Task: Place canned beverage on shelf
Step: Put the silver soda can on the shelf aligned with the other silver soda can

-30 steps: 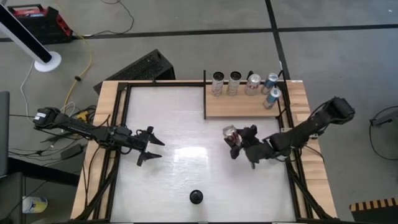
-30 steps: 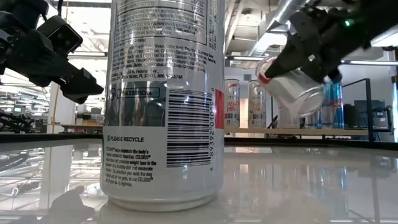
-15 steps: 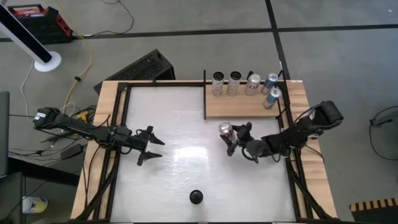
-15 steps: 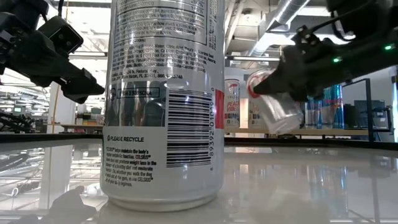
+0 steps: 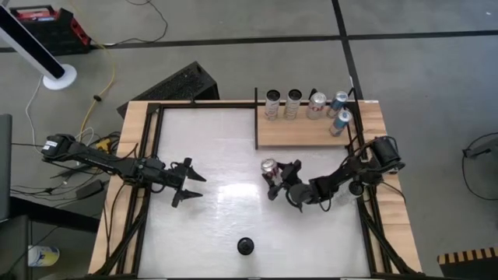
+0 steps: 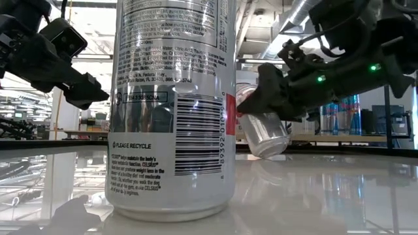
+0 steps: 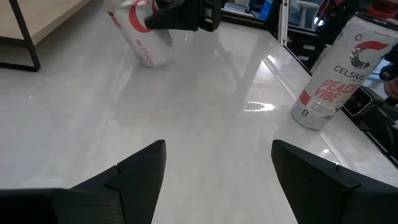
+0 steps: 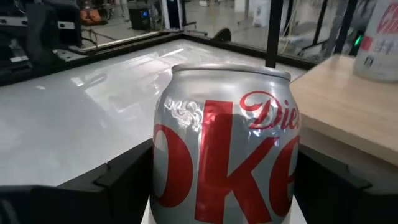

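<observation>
My right gripper [image 5: 278, 177] is shut on a silver and red Diet Coke can [image 8: 227, 149] over the middle of the white tabletop, just in front of the shelf. The can also shows in the low view [image 6: 261, 130], tilted. The shelf [image 5: 299, 132], a light-wood panel with black rods, stands at the far right and carries several upright cans [image 5: 293, 103]. My left gripper [image 5: 187, 183] is open and empty over the table's left part. A tall Celsius can [image 6: 173, 104] stands upright near the table's near edge [image 5: 246, 246]. My right gripper pinches the Diet Coke can's side wall [image 8: 163, 168] between its two fingers, one finger [image 8: 124, 183] on each side. The fingers come nearly level from the table's right and lie across the can. The can is tilted, its top toward the table's left and up, its lower end [image 6: 269, 151] just above the tabletop.
The shelf's black upright rod [image 5: 256, 117] stands at its left edge, close to the held can. Black frame rails [image 5: 152, 179] run along the table's sides. The white tabletop [image 5: 218, 148] lies between the two grippers.
My right gripper has gone toward the table's left edge and down, carrying the Diet Coke can, which stays tilted and now hangs close above the tabletop. The right arm has folded in toward the table.
</observation>
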### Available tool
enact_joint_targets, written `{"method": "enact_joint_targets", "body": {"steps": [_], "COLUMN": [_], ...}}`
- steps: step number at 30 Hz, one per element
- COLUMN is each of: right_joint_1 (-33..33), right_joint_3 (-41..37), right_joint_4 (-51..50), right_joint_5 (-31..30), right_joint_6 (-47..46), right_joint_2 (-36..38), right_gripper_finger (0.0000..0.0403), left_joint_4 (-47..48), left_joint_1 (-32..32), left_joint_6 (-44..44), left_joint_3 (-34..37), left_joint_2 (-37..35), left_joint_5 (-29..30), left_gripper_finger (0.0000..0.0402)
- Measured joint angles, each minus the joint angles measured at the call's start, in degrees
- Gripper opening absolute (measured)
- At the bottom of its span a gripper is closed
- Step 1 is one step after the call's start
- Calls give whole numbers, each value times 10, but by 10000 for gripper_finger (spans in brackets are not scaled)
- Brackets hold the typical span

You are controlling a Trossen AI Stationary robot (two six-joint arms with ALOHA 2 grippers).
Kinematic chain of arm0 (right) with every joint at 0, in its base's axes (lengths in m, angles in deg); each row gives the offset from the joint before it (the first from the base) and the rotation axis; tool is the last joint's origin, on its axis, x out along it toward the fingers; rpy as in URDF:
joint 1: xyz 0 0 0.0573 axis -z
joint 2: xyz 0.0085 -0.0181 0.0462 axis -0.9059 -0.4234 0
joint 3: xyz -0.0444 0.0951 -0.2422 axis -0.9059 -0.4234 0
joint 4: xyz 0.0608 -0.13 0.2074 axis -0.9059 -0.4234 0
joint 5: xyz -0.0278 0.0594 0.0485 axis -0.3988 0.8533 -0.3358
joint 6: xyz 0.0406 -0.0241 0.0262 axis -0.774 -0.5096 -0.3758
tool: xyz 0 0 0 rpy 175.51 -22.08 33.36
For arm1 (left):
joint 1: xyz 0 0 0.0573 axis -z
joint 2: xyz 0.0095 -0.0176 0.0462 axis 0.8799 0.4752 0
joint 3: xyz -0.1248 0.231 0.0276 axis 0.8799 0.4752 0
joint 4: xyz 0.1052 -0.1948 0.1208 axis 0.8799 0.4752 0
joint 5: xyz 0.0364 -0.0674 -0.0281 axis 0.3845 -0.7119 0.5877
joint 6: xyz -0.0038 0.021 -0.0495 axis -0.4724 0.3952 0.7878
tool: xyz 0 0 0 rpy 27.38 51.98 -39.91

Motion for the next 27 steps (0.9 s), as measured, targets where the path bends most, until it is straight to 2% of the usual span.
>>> {"method": "enact_joint_targets", "body": {"steps": [3,10,21,27], "right_joint_1": [-9,-29,-47,-47], "right_joint_3": [15,28,60,78], "right_joint_4": [14,10,9,-40], "right_joint_5": [-20,-19,-23,-20], "right_joint_6": [29,49,139,169], "right_joint_2": [-19,-24,-22,42], "right_gripper_finger": [349,357,381,382], "left_joint_4": [0,-1,-2,-2], "left_joint_1": [0,0,0,0], "left_joint_6": [0,0,1,1], "left_joint_3": [0,0,0,0], "left_joint_2": [0,0,0,0], "left_joint_5": [-2,-2,-2,-2], "left_gripper_finger": [277,277,277,277]}}
